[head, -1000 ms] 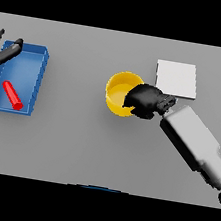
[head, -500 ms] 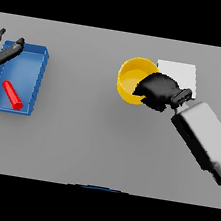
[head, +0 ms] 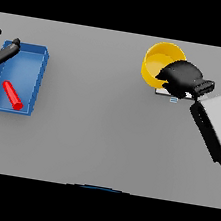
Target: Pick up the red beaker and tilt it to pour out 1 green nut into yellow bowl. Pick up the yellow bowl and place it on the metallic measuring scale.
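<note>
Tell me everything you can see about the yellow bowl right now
The yellow bowl is a round, plain, glossy bowl with a thick rim and a deeper orange-yellow inside; no contents can be made out. It sits at the table's far right, tipped slightly, over the near-hidden metallic scale, of which only a pale edge shows. The right robot hand grips its near right rim, dark fingers curled over the edge and covering that part. Whether it rests on the scale or hangs just above cannot be told.

table (head: 94, 130): grey, flat, fills the view | tray (head: 36, 78): blue, rectangular, raised walls, on the table at its left side, long axis running near to far, slightly skewed | tray interior: blue floor, same colour as the walls
</note>
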You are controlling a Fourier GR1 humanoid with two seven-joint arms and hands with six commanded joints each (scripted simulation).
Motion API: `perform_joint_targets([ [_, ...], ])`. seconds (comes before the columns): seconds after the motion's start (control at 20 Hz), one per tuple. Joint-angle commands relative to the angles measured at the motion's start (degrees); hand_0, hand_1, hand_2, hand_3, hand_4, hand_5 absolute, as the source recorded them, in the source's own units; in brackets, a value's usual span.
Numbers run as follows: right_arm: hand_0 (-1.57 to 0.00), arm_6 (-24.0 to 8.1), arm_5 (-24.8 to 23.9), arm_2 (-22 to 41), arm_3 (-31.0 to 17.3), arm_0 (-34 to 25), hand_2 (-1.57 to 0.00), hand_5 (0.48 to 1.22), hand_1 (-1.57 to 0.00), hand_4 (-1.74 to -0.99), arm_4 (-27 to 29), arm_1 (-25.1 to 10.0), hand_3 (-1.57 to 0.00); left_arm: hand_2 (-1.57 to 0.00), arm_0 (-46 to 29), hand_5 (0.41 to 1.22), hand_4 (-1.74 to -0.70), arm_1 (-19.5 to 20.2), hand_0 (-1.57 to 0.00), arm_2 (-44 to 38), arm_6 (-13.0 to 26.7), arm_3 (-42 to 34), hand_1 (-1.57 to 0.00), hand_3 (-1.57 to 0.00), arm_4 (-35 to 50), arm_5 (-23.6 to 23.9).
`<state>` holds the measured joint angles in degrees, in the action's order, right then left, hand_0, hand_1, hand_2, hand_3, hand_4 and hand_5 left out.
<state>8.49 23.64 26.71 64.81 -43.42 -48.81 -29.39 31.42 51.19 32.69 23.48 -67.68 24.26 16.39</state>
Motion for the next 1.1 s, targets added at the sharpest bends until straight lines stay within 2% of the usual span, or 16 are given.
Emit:
perform_joint_targets([
  [0.0,-1.57,0.36,-1.51,-0.22,-1.99,-0.71,-1.54,1.221,-1.57,-1.741,-0.44,0.25,-1.14,0.00,0.29,0.730,-0.74,0.17,0.00,-0.22,-0.06,-0.06,0.00,0.00,0.14,-0.18],
  [0.05,-1.57,1.43,-2.79,-0.50,-4.01,-1.21,-1.55,1.221,-1.57,-1.741,-0.61,-0.02,-1.15,0.00,0.51,0.734,-0.74,-0.63,0.00,-0.02,-0.44,0.67,0.00,0.00,-0.16,0.11],
  [0.2,-1.57,0.65,-5.14,-1.49,-10.11,-2.54,-1.54,1.221,-1.57,-1.741,-0.96,0.26,-1.15,0.00,0.39,0.734,-0.73,0.20,0.00,0.36,0.95,0.12,0.00,0.00,-0.56,0.04],
  [0.3,-1.57,1.42,-7.21,-1.94,-14.32,-3.35,-1.50,1.221,-1.57,-1.741,-1.18,1.00,-1.17,0.00,0.55,0.725,-0.72,0.16,0.00,0.55,0.62,0.05,0.00,0.00,-0.69,-0.29],
  [0.5,-1.57,2.32,-9.65,-2.97,-21.40,-4.83,-1.45,1.221,-1.57,-1.741,-1.32,1.52,-1.29,0.00,0.14,0.713,-0.73,0.60,0.00,0.24,0.75,-0.46,0.00,0.00,-0.26,-0.33],
  [0.65,-1.57,3.54,-9.99,-3.64,-24.85,-5.57,-1.42,1.221,-1.57,-1.741,-0.82,2.85,-1.35,0.00,1.23,0.710,-0.72,-0.30,0.00,0.39,1.02,1.75,0.00,0.00,-0.70,-0.79],
  [0.75,-1.55,3.33,-9.87,-4.23,-27.09,-5.88,-1.39,1.221,-1.57,-1.741,-0.57,3.54,-1.41,0.00,0.37,0.714,-0.73,0.24,0.00,0.23,0.79,0.06,0.00,0.00,-0.39,-0.15],
  [0.9,-1.42,3.72,-8.73,-4.83,-27.70,-5.82,-1.36,1.221,-1.57,-1.741,-0.03,3.27,-1.49,0.00,0.33,0.712,-0.73,0.11,0.00,0.45,0.53,0.08,0.00,0.00,-0.45,-0.59],
  [1.0,-1.40,3.80,-8.13,-4.77,-27.97,-6.01,-1.39,1.221,-1.57,-1.741,-0.19,3.42,-1.36,0.00,0.35,0.715,-0.73,0.36,0.00,0.40,1.15,-0.30,0.00,0.00,-0.30,-0.53],
  [1.05,-1.33,3.26,-8.26,-5.16,-28.01,-5.90,-1.42,1.221,-1.46,-1.741,0.12,3.96,-1.20,0.00,0.37,0.717,-0.73,0.16,0.00,0.36,1.22,0.01,0.00,0.00,-0.24,-0.44],
])
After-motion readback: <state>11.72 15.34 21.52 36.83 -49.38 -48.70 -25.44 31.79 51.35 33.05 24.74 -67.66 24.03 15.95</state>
